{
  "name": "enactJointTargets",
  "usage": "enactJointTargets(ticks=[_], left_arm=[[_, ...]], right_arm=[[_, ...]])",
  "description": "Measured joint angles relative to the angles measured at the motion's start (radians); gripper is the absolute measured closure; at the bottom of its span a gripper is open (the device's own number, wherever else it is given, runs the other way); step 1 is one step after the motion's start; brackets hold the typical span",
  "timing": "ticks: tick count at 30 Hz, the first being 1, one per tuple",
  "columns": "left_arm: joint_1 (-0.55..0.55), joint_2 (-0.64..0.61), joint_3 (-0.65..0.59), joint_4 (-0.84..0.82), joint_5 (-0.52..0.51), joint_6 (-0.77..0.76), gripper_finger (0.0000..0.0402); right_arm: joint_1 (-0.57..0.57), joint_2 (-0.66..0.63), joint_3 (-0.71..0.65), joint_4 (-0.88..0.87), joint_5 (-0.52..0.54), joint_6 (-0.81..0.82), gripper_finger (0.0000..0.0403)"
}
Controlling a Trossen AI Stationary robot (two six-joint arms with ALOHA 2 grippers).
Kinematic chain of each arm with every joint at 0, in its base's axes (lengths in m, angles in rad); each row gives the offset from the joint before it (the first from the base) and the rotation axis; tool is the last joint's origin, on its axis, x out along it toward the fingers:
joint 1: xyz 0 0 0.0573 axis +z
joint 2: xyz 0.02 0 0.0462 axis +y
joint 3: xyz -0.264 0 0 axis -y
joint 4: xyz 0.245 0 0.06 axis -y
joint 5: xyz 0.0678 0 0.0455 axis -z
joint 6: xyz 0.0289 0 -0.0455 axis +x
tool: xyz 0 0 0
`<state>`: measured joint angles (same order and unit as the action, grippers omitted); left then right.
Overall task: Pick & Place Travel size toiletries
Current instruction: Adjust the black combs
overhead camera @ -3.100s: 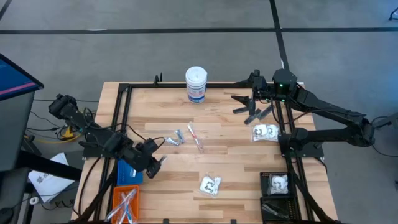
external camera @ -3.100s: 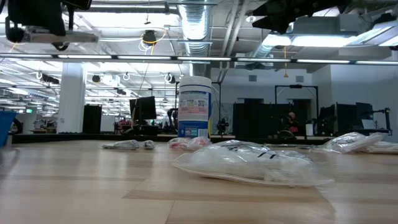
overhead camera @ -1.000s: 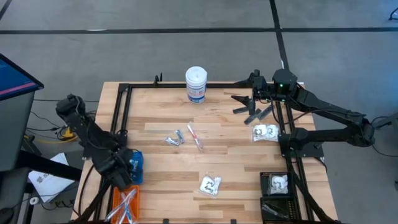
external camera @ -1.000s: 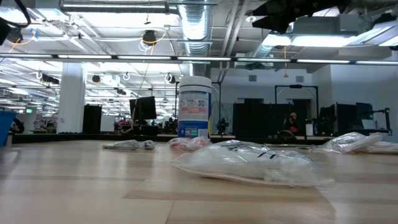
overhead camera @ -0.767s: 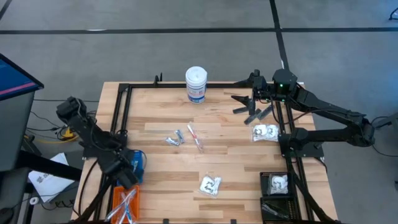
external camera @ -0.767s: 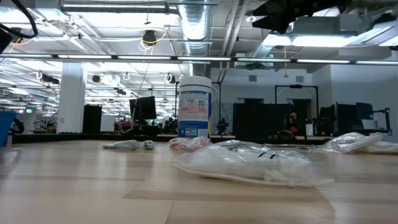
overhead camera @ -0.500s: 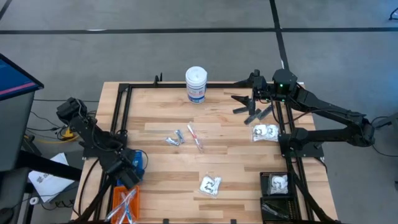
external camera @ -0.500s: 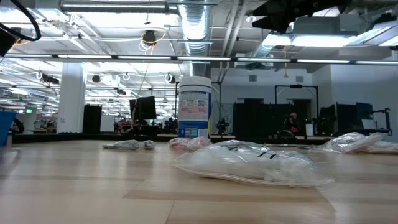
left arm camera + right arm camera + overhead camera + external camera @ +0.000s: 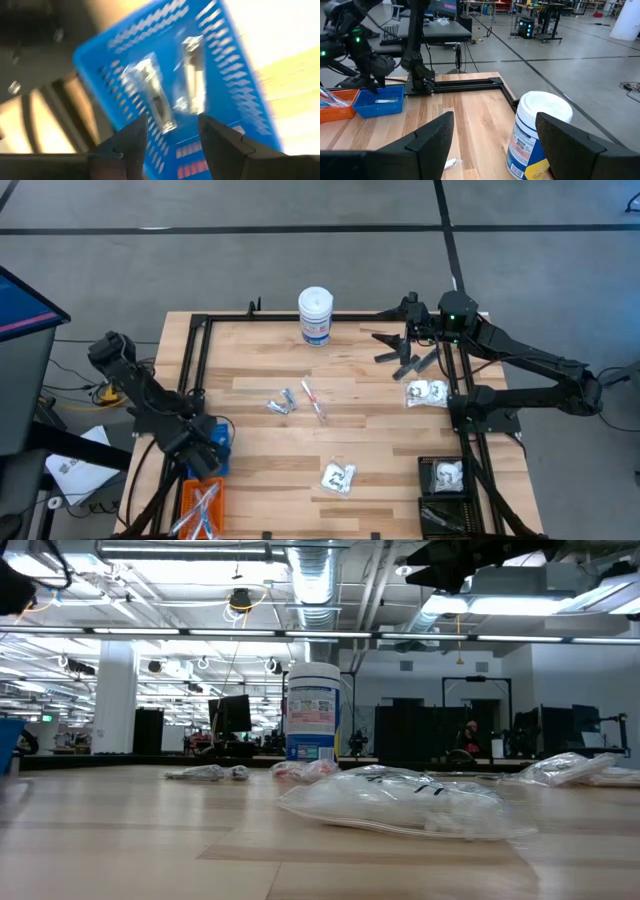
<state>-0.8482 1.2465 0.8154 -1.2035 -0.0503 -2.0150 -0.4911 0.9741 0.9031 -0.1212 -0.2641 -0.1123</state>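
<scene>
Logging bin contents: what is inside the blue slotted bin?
Two silver tubes lie in the blue slotted bin. The open left gripper hides the near end.

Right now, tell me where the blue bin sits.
In the high view, the blue bin sits at the table's left edge, under the left gripper, beside the orange bin.

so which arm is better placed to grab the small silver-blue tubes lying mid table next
Probably the left. Its open left gripper hangs over the blue slotted bin, on the same side as the small silver-blue tubes. The right gripper waits at the far edge, to the right of the white canister.
</scene>
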Motion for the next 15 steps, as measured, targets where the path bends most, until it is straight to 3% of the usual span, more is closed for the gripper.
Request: enactJointTargets(ticks=[8, 15], left_arm=[[0.007, -0.189, 0.0, 0.02, -0.417, 0.159, 0.0255], [0.065, -0.291, 0.0, 0.197, -0.831, 0.639, 0.0264]], right_arm=[[0.0, -0.001, 0.0, -0.082, 0.0, 0.006, 0.0127], [0.0, -0.001, 0.0, -0.175, 0.0, 0.098, 0.0127]])
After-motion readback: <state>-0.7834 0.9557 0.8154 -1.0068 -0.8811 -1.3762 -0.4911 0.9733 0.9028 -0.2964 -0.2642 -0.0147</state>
